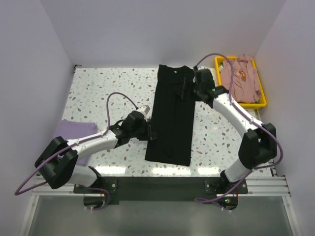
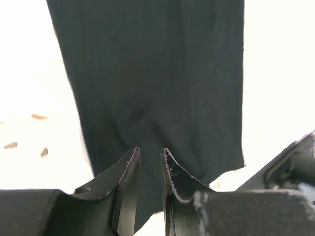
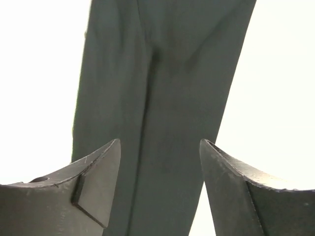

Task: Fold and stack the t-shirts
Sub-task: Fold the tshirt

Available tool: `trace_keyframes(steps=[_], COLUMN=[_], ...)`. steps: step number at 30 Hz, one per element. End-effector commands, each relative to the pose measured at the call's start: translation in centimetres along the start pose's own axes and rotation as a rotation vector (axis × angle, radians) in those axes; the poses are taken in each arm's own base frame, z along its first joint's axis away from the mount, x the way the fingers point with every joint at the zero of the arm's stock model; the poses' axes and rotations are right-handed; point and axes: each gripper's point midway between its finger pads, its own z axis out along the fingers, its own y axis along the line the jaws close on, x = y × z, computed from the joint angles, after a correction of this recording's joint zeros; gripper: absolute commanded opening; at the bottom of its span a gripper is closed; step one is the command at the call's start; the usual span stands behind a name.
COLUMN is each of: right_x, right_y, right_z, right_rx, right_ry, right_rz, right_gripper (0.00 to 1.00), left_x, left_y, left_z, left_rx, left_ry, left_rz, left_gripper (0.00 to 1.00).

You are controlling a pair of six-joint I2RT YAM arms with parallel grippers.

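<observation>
The black t-shirt (image 1: 171,118) lies folded into a long narrow strip down the middle of the table. My left gripper (image 1: 150,131) is at the strip's left edge near its front end. In the left wrist view its jaws (image 2: 150,153) stand almost together, over the black cloth (image 2: 157,73), with faint creases running to the tips. My right gripper (image 1: 187,89) is over the strip's far end. In the right wrist view it (image 3: 160,145) is wide open above the black cloth (image 3: 167,73), holding nothing. The lavender t-shirt (image 1: 69,129) lies folded at the left. The dusty-pink t-shirt (image 1: 241,78) is in the bin.
A yellow plastic bin (image 1: 262,101) stands at the table's far right corner. White walls close in the table at the back and on both sides. The speckled tabletop (image 1: 108,83) shows on either side of the strip.
</observation>
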Motion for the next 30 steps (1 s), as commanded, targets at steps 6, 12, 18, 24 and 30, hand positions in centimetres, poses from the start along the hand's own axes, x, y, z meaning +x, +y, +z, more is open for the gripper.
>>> trace_keyframes(steps=[6,12,18,24,30], right_x=[17.9,23.0,25.7,29.0,31.5], right_y=[-0.5,-1.9,-2.2,-2.5,-1.8], right_z=[-5.0,-8.1,-9.1,-9.9,-11.0], right_rx=[-0.046,-0.049,-0.056,-0.067,-0.118], right_ry=[0.216,0.262,0.335,0.442,0.544], right_rz=[0.064,0.132,0.156,0.168,0.169], right_gripper=[0.63,0.6,0.56,0.54,0.54], left_x=[6.7,7.1,6.7,7.7,9.1], left_y=[4.3,4.7,3.9,4.3,4.5], left_z=[-1.4,-2.6,-2.6,-2.5,-2.3], left_rx=[-0.109,-0.091,-0.078,-0.102,-0.116], left_ry=[0.1,0.067,0.073,0.118,0.163], left_rz=[0.028,0.027,0.04,0.055,0.066], left_gripper=[0.39,0.49,0.5,0.46,0.45])
